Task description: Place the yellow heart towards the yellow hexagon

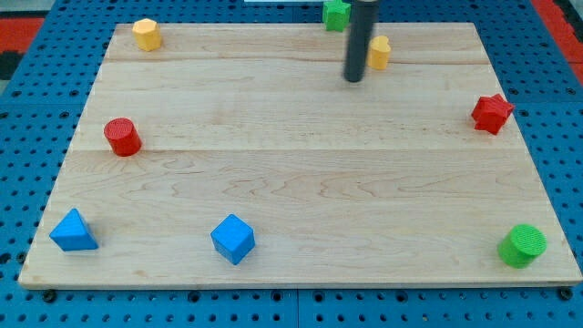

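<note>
The yellow heart point(379, 52) lies near the view's top edge, right of centre, partly hidden by the rod. My tip point(353, 78) rests on the board just left of and slightly below the heart, touching or nearly touching it. The yellow hexagon point(146, 34) sits at the view's top left corner of the board, far to the left of the heart.
A green star point(336, 14) sits at the top edge just left of the rod. A red star point(492, 113) is at the right. A red cylinder point(122, 137) is at the left. A blue triangle point(73, 230), a blue cube point(233, 239) and a green cylinder point(523, 246) line the bottom.
</note>
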